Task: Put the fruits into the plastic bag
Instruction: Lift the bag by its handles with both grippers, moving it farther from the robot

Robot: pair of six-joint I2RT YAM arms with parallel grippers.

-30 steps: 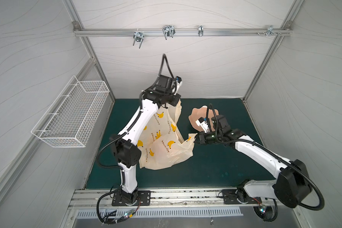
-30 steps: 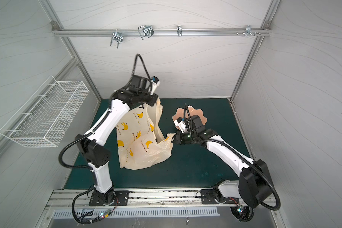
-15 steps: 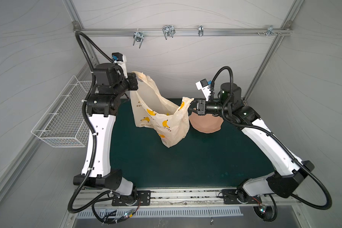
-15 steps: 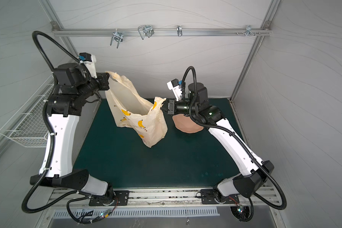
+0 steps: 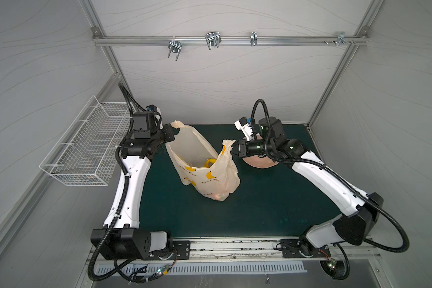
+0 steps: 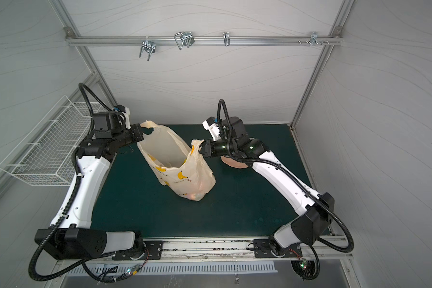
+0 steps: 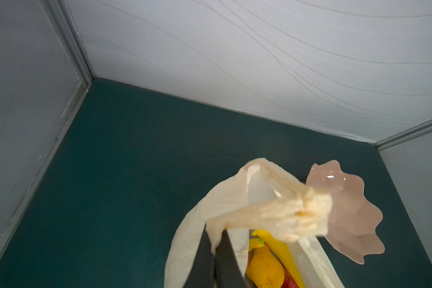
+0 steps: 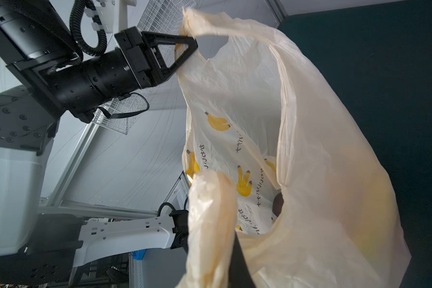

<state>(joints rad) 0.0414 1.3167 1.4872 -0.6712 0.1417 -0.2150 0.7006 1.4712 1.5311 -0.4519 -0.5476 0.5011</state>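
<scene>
The cream plastic bag [image 5: 205,172] [image 6: 180,172] hangs open between both arms, and its bottom seems to rest on the green mat. My left gripper [image 5: 173,132] [image 6: 143,131] [image 7: 213,234] is shut on one handle loop. My right gripper [image 5: 233,149] [image 6: 202,149] [image 8: 231,239] is shut on the other loop. The fruits lie inside the bag. The left wrist view shows a yellow banana [image 7: 279,249], a yellow-orange fruit [image 7: 266,268] and a red piece [image 7: 289,281]. A dark brown one [image 8: 277,203] shows in the right wrist view.
A pale pink scalloped dish [image 5: 258,163] [image 6: 235,164] [image 7: 347,207] sits on the mat under my right wrist, with nothing showing in it. A white wire basket [image 5: 85,149] [image 6: 48,154] hangs on the left wall, close behind my left arm. Metal hooks hang from the top rail [image 5: 210,41].
Both grippers have come down with the handles since half a second ago. The bag has sunk to the mat and its mouth is spread wider.
</scene>
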